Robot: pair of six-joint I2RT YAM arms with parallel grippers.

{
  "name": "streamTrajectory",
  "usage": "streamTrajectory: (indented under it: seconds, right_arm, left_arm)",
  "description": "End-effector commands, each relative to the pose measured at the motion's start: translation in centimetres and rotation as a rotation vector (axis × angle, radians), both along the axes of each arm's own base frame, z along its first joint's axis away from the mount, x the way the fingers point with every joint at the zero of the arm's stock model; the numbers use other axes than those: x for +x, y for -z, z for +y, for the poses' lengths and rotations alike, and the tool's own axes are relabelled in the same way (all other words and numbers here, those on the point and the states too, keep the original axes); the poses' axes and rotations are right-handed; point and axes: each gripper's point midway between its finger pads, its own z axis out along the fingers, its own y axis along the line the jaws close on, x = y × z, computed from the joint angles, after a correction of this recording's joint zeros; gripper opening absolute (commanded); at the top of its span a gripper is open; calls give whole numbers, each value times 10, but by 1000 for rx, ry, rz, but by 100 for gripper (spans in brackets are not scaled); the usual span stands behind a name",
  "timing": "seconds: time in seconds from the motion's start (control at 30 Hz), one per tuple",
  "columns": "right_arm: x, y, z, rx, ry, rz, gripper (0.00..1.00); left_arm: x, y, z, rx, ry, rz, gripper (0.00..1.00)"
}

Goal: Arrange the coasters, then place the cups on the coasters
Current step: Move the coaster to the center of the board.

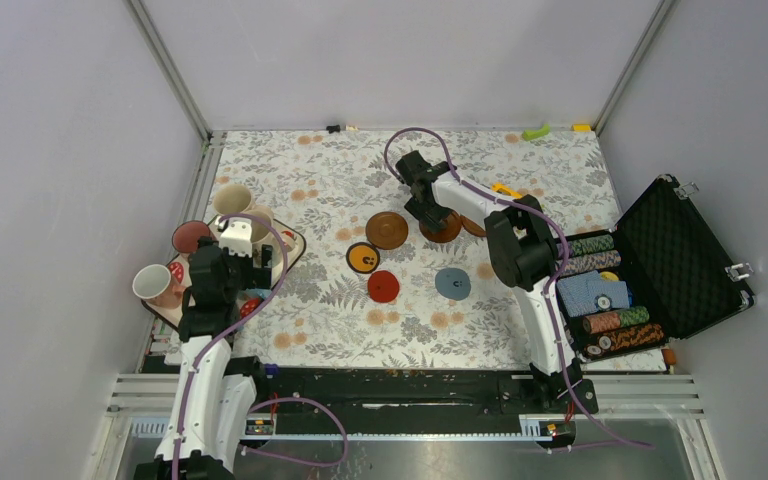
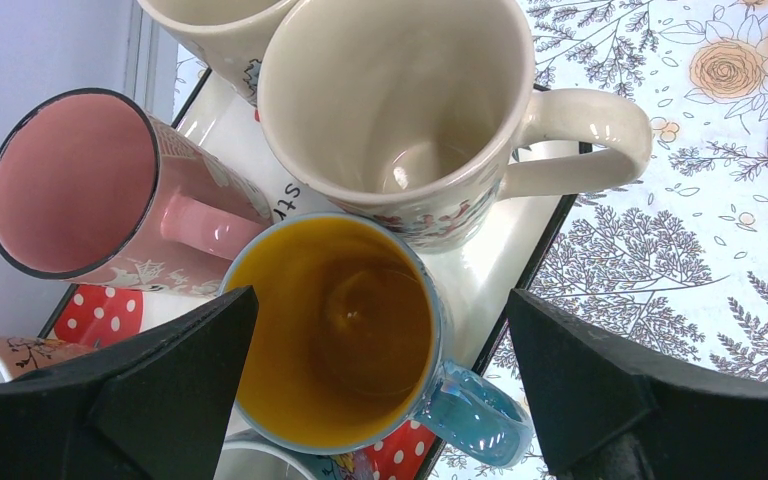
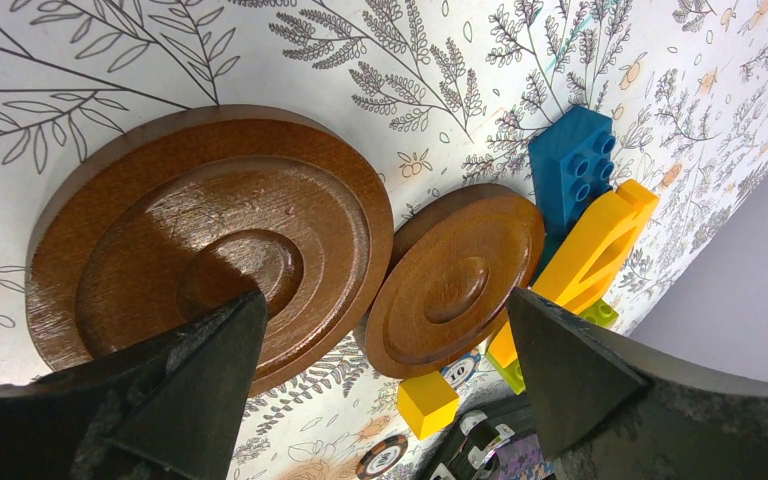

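Note:
Several cups stand crowded on a tray (image 1: 290, 243) at the left. My left gripper (image 2: 382, 298) hangs open above them, its fingers either side of the blue cup with yellow interior (image 2: 335, 330); a cream cup (image 2: 400, 100) and a pink cup (image 2: 70, 185) stand behind. On the cloth lie the coasters: dark brown (image 1: 387, 230), orange with black rim (image 1: 362, 258), red (image 1: 383, 286), grey-blue (image 1: 452, 283). My right gripper (image 3: 385, 300) is open just above two more brown coasters (image 3: 210, 230) (image 3: 455, 280) that overlap at their edges.
An open black case (image 1: 695, 250) with rolls of poker chips stands at the right. Blue (image 3: 572, 150) and yellow (image 3: 590, 250) toy blocks, a yellow cube (image 3: 427, 403) and a loose chip (image 3: 385, 455) lie beside the brown coasters. Walls enclose the floral cloth.

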Motion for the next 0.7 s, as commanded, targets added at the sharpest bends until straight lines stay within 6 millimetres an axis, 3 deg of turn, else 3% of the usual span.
streamTrajectory:
  seconds: [0.0, 0.67]
  right_arm:
    - [-17, 6, 5, 35, -17, 74, 99]
    - [-26, 22, -11, -71, -55, 136, 100]
  left_arm:
    - [10, -14, 3, 12, -1, -53, 99]
    - [11, -9, 13, 30, -54, 1, 99]
